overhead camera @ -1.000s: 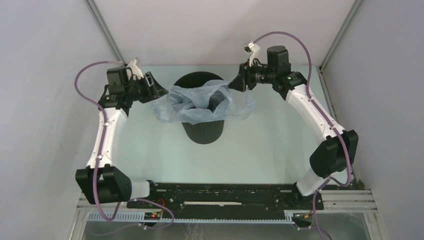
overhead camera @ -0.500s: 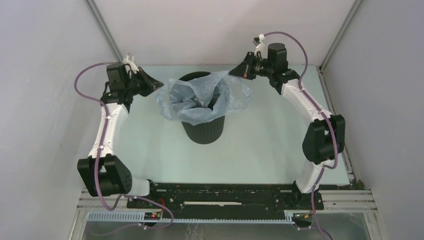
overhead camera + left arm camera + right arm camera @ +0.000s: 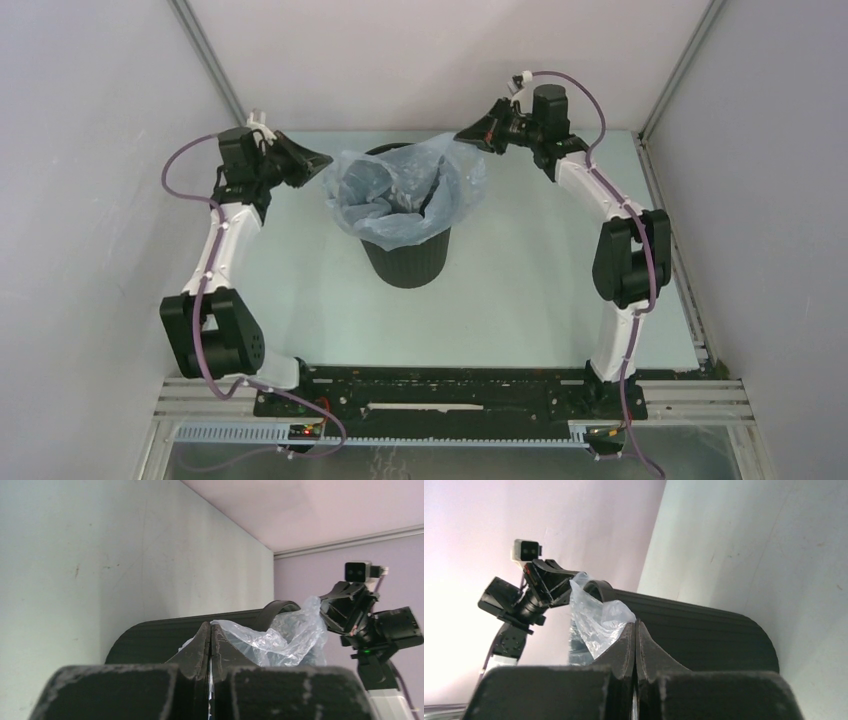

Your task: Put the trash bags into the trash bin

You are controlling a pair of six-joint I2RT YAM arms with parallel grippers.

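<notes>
Walls (image 3: 450, 60): enclose at 9, 12 and 3 o'clock.
Table (image 3: 520, 290): pale green.
Bin (image 3: 405, 265): 1, black, upright, mid-table.
Bag (image 3: 398, 228): 1, translucent film draped over bin mouth.
Left gripper (image 3: 326, 160): arm raised, bin's 10 o'clock, fingers pinching bag edge.
Right gripper (image 3: 462, 135): bin's 1 o'clock, likewise pinching.

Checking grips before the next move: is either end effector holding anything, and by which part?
Both hold the trash bag: left end effector pinches its left edge, right end effector its right edge, over the bin.
</notes>
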